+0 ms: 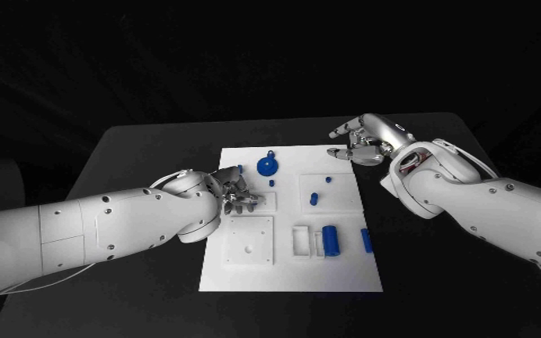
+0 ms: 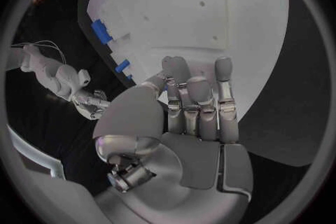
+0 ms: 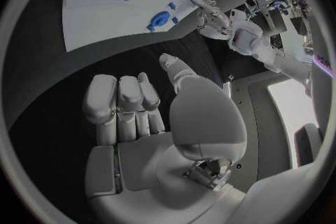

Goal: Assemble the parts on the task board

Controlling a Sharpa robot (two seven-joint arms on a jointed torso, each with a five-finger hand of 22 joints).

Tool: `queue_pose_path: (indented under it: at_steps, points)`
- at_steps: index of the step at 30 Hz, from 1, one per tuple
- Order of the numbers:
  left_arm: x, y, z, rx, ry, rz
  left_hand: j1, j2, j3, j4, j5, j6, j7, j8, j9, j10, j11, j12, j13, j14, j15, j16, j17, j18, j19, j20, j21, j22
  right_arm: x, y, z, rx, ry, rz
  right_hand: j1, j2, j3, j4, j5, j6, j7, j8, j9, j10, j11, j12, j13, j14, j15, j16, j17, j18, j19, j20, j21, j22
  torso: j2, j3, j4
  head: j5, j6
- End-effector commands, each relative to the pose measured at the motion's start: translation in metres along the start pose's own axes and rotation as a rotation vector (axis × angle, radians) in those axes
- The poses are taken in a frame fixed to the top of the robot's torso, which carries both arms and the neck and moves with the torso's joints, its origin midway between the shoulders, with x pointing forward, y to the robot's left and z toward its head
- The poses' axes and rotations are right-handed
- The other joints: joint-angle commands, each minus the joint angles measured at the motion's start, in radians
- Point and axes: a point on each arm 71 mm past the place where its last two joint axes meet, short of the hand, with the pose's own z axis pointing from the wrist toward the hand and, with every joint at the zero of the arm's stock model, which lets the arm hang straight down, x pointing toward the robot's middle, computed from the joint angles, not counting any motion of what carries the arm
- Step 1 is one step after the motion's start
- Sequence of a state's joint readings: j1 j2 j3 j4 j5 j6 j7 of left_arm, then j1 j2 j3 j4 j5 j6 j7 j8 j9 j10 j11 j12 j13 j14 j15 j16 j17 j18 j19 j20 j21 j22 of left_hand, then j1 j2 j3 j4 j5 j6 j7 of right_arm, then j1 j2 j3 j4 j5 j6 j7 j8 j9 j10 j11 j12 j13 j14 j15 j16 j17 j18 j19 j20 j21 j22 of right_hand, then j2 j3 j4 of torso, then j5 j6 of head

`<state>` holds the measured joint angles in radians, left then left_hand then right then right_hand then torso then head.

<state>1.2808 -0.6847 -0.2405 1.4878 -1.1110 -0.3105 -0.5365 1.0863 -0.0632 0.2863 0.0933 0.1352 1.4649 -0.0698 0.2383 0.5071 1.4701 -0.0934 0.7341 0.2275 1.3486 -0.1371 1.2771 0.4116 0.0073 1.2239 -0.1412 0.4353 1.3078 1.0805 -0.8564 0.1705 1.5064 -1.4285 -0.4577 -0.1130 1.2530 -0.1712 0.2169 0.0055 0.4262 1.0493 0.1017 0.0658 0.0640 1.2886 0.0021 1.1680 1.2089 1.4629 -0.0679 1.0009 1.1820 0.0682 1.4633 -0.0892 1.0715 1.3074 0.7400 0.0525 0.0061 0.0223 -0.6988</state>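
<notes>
Task board (image 1: 288, 275) is a white rectangular plate mid-table, long axis running away from the robot. Near end: a square white inset block (image 1: 247, 240), a blue cylinder (image 1: 331, 239) lying beside a white holder, and a blue bar (image 1: 367, 240) just beside it. Mid-board: small blue pegs (image 1: 314, 196). Far end: round blue part (image 1: 266, 167). Left hand (image 1: 229, 190) at the board's left edge, fingers drawn together, holding nothing. Right hand (image 1: 364, 142) hovers at the far right corner, fingers loosely curled, also empty.
</notes>
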Motion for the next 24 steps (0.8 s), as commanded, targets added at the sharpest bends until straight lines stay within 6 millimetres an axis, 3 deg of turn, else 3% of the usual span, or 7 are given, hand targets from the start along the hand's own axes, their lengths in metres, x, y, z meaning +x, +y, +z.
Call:
queue_pose_path:
  at_steps: [1,5,7,12,14,17,24]
  points:
    - [0.0037,0.0015,0.0002,-0.016,0.029,0.004,0.001,-0.016,0.005,0.021,-0.014,0.015,-0.003,-0.004,-0.002,0.045,-0.001,-0.001,-0.002,0.0,0.004,-0.005,-0.001,-0.007,0.002,0.002,-0.004,0.02,0.0011,0.0003,-0.0003,-0.004,0.012,-0.002,-0.008,-0.001,-0.001,0.005,0.005,0.006,0.002,-0.004,-0.002,-0.004,-0.002,-0.006,-0.001,-0.001,-0.001,-0.003,-0.001,0.009,0.042,0.002,-0.005,0.14,0.0,0.0001,0.0,-0.001,0.0]
    - [0.003,0.0026,0.0001,-0.019,0.025,0.001,0.004,-0.029,0.012,0.043,-0.035,0.017,-0.003,-0.003,-0.002,0.045,-0.002,-0.001,-0.002,0.0,0.003,-0.005,-0.001,-0.007,0.003,0.001,-0.004,0.02,0.0013,0.0001,-0.0004,-0.004,0.013,-0.001,-0.008,-0.001,-0.001,0.005,0.005,0.006,0.002,-0.004,-0.002,-0.004,-0.002,-0.006,-0.001,-0.001,-0.001,-0.003,-0.001,0.009,0.042,0.002,-0.005,0.14,0.0,0.0001,0.0002,-0.002,0.0]
    - [0.0025,0.0035,0.0,-0.021,0.022,-0.001,0.002,-0.04,0.015,0.062,-0.067,0.019,-0.003,-0.003,-0.002,0.045,-0.002,-0.001,-0.003,0.0,0.004,-0.005,-0.001,-0.007,0.003,0.002,-0.004,0.02,0.0014,0.0,-0.0005,-0.004,0.013,-0.001,-0.008,-0.001,-0.001,0.005,0.005,0.006,0.002,-0.004,-0.002,-0.004,-0.002,-0.006,-0.001,-0.001,-0.001,-0.003,-0.001,0.009,0.042,0.002,-0.005,0.14,0.0,-0.0001,0.0001,-0.003,0.0]
    - [0.0006,0.0067,-0.0012,-0.023,0.013,-0.008,-0.015,-0.123,0.0,0.162,-0.086,0.027,-0.004,-0.005,-0.005,0.046,-0.003,-0.001,-0.007,-0.001,0.0,-0.006,-0.001,-0.007,0.003,-0.003,-0.004,0.02,0.0018,-0.0007,-0.0011,-0.002,0.013,-0.001,-0.008,-0.001,-0.001,0.005,0.005,0.006,0.002,-0.004,-0.002,-0.004,-0.002,-0.006,-0.001,-0.001,-0.001,-0.003,-0.001,0.009,0.042,0.002,-0.005,0.14,-0.001,-0.001,0.0002,-0.004,0.001]
    - [0.0,0.0073,-0.0018,-0.023,0.01,-0.01,-0.01,-0.099,-0.129,0.183,-0.085,0.027,-0.004,-0.007,-0.006,0.045,-0.003,-0.001,-0.008,-0.001,0.0,-0.007,0.0,-0.007,0.003,-0.002,-0.003,0.02,0.0021,-0.0011,-0.0013,-0.002,0.013,-0.001,-0.008,-0.001,-0.001,0.005,0.005,0.006,0.002,-0.004,-0.002,-0.004,-0.002,-0.006,-0.001,-0.001,-0.001,-0.003,-0.001,0.009,0.042,0.002,-0.005,0.14,-0.001,-0.0011,0.0006,-0.004,0.002]
    - [-0.0014,0.0076,-0.0028,-0.02,0.009,-0.017,-0.024,-0.12,-0.189,0.199,-0.085,0.026,-0.003,-0.01,-0.008,0.045,-0.003,-0.003,-0.011,-0.002,-0.001,-0.009,0.0,-0.007,0.002,-0.003,-0.004,0.019,0.0027,-0.0015,-0.0016,-0.001,0.013,0.0,-0.01,-0.001,-0.004,0.006,0.005,0.005,0.002,-0.004,-0.002,-0.004,-0.002,-0.007,-0.002,-0.001,-0.001,-0.005,-0.002,0.01,0.042,0.002,-0.007,0.139,-0.001,-0.0012,0.0,-0.002,0.003]
    - [-0.0057,0.0055,-0.004,-0.014,0.016,-0.045,-0.069,-0.132,-0.306,0.202,-0.085,0.022,-0.002,-0.021,-0.015,0.045,-0.005,-0.012,-0.018,-0.004,-0.002,-0.015,-0.002,-0.007,0.001,-0.004,-0.005,0.019,0.0035,-0.0025,-0.0018,0.002,0.014,0.0,-0.01,-0.001,-0.004,0.006,0.005,0.005,0.002,-0.004,-0.002,-0.004,-0.002,-0.007,-0.002,-0.001,-0.001,-0.005,-0.002,0.01,0.042,0.002,-0.007,0.139,-0.001,-0.0008,-0.0001,0.0,0.005]
